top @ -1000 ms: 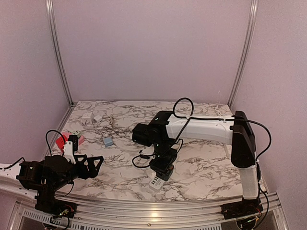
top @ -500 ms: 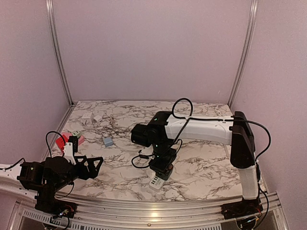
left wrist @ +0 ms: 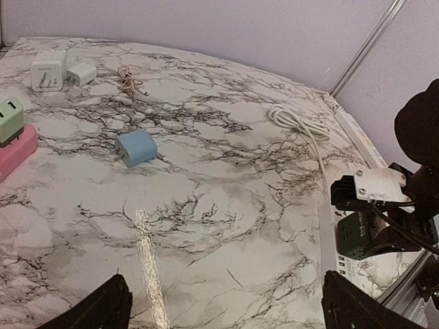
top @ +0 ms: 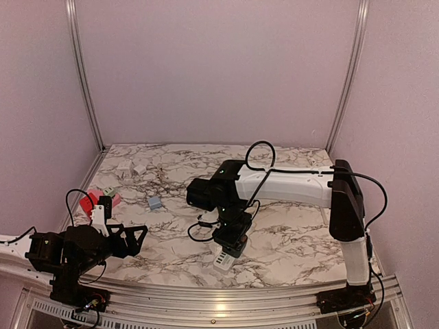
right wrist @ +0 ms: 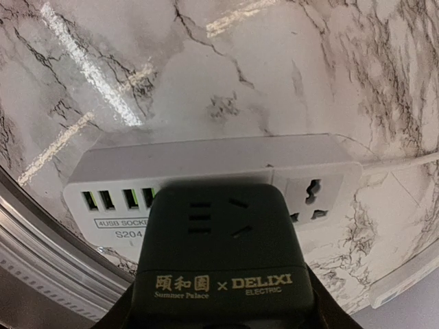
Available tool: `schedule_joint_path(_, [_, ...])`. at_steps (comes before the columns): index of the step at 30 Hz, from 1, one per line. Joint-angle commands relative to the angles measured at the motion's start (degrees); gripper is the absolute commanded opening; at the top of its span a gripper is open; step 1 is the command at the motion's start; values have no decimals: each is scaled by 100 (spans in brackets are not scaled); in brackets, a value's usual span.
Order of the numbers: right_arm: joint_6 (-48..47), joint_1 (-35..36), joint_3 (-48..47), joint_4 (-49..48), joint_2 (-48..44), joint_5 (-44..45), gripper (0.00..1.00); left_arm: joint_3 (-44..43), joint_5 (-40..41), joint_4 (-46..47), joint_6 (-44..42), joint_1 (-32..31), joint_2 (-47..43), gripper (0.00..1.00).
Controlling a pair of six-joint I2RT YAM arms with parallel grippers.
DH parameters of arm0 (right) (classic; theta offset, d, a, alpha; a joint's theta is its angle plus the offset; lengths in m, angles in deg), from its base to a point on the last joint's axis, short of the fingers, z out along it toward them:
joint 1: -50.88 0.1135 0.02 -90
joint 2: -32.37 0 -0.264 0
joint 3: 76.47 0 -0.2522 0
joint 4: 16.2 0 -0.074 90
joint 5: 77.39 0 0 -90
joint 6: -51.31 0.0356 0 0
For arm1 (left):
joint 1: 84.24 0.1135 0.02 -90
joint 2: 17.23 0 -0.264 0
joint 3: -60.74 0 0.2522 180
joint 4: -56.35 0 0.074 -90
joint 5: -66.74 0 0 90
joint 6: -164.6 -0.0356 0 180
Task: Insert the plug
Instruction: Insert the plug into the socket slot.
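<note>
So, quick status from my side. My right gripper [top: 230, 245] is closed partway around the black DELIXI plug [right wrist: 219, 247], with a finger on each of its sides, so it's holding something rather than squeezing air. In my right wrist view the plug sits right over the middle of the white power strip [right wrist: 206, 159]. It covers the stretch between the USB ports at the strip's 9 o'clock end and the one uncovered socket at its 3 o'clock end. I can't tell whether the prongs are actually seated, because the plug's body hides them. From overhead, the strip lies at about 6 o'clock on the marble table [top: 295, 233], close to the near edge.

My left gripper [left wrist: 226, 308] is spread wide with nothing in it. It hovers around the table's 8 o'clock corner, well apart from the strip.

From that wrist cam I can see:
- a blue charger [left wrist: 136, 147] lying alone at around 10 o'clock of the view
- a green charger [left wrist: 8, 116] right against a pink block [left wrist: 17, 147] at the 9 o'clock edge
- two white chargers [left wrist: 48, 68] side by side at 11 o'clock, with a thin beige cable [left wrist: 127, 79] just beside them
- a coiled white cable [left wrist: 295, 120] at about 1 o'clock
</note>
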Motion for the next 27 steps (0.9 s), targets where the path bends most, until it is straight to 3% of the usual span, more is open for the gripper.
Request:
schedule_joint_path(1, [191,37,-188,-481,13,398,47,73,81,-35,11,7,-65,99])
schedule_joint_path(22, [226,109,-578,-429,-399,584,59,81,103,-3,33,7,-23,99])
schedule_joint_path(23, [234,107,-607,-431,-421,603,64,77,107,-1,32,7,-20,99])
schedule_joint_path(25, [233,114,-636,-432,-461,606,96,82,110,0,30,7,-11,99])
schedule_joint_path(27, [238,113,-642,-436,-473,627,98,82,112,15,34,7,9,99])
